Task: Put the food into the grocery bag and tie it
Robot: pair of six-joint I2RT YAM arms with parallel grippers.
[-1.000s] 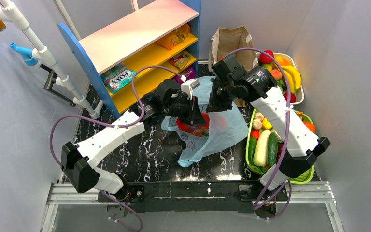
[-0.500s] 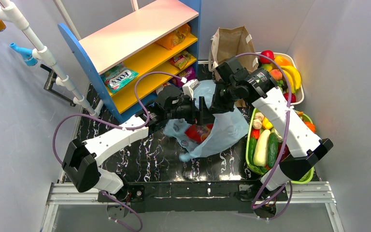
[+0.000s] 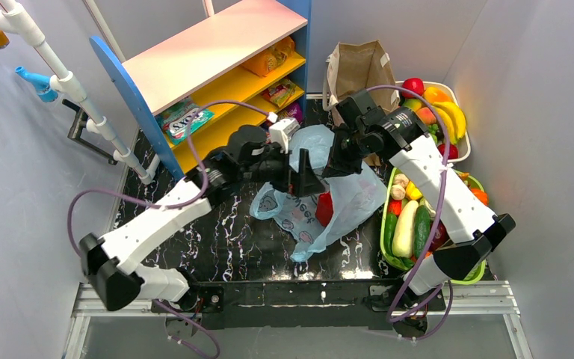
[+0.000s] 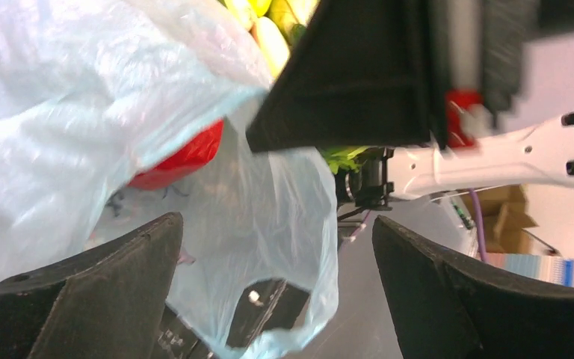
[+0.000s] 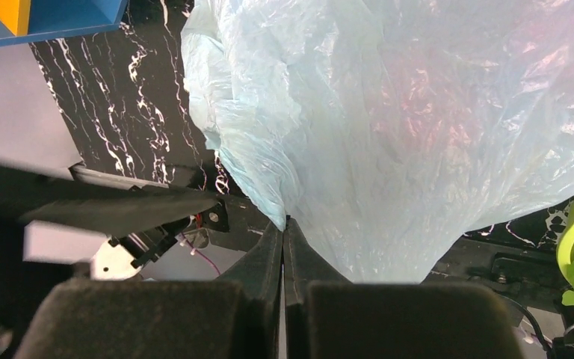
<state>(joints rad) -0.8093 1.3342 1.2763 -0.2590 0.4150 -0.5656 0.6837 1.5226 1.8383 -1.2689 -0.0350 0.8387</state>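
Note:
The light-blue grocery bag [image 3: 347, 196] hangs in the middle of the table, held up by its edge. My right gripper [image 3: 335, 162] is shut on that edge; in the right wrist view its jaws [image 5: 284, 222] pinch the plastic of the bag [image 5: 418, 127]. A red food packet [image 3: 324, 208] lies inside the bag and shows through it in the left wrist view as well [image 4: 183, 155]. My left gripper [image 3: 306, 176] stands wide open at the bag's mouth, holding nothing [image 4: 275, 224]; a loop handle [image 4: 321, 299] hangs between its fingers. A teal-and-white packet [image 3: 183, 118] lies on the shelf.
The blue and yellow shelf unit [image 3: 217, 52] at the back left holds more snack packets [image 3: 269, 58]. A brown paper bag [image 3: 355, 67] stands at the back. A white basket of fruit [image 3: 460, 153] and a green basket of vegetables [image 3: 386, 224] sit on the right.
My left gripper has opened and let go of the red packet, which has dropped deeper into the bag. The right gripper keeps its hold on the bag's edge.

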